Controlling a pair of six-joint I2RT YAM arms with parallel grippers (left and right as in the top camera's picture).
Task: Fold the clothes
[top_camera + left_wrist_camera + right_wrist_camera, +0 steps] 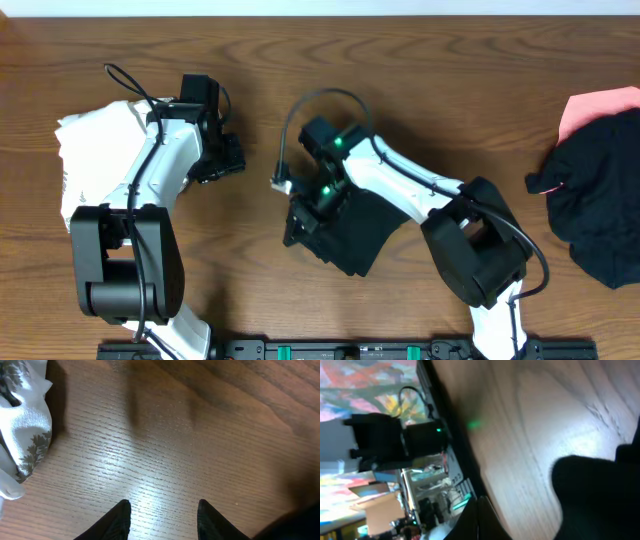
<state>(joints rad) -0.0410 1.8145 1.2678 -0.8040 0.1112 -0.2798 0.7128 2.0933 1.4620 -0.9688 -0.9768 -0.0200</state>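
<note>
On brown wood-grain table (450,80), clothes (600,200) scattered

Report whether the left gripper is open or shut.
Open: the left gripper, two dark fingers, stands parted over the brown wooden table, nothing between them.

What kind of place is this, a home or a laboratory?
Probably a robotics lab: a left arm and right arm at a wooden table, black clothes in a pile, and cluttered equipment beyond it.
</note>
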